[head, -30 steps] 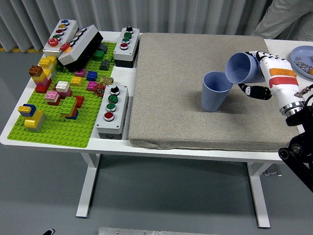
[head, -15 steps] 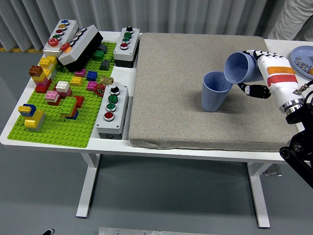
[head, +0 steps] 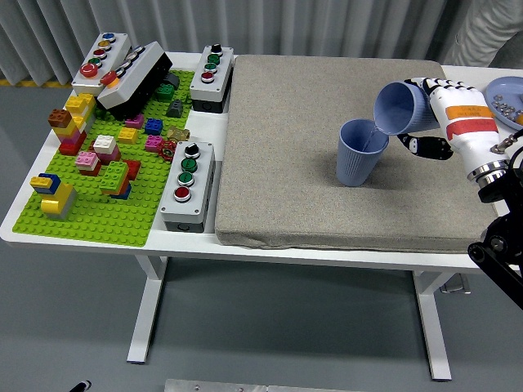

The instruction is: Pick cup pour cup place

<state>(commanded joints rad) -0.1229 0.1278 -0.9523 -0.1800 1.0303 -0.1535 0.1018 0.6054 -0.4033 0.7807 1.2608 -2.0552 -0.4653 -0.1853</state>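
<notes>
A blue ribbed cup (head: 360, 153) stands upright on the grey mat (head: 286, 163), right of the mat's middle. My right hand (head: 431, 118) comes in from the right edge and is shut on a second blue cup (head: 400, 109). That cup is tipped on its side, mouth facing left and down, with its rim just over the standing cup's right rim. A thin clear stream runs from it into the standing cup. My left hand is out of view.
A green brick baseplate (head: 98, 220) with several coloured bricks fills the table's left. Button boxes (head: 188, 184) (head: 212, 76) stand along the mat's left edge, others at the back left. A light blue plate (head: 508, 98) of small parts sits at the far right. A person's sleeve (head: 482, 28) shows top right.
My right hand has carried the tilted cup slightly up and left, closer over the standing cup. The person at the top right has shifted.
</notes>
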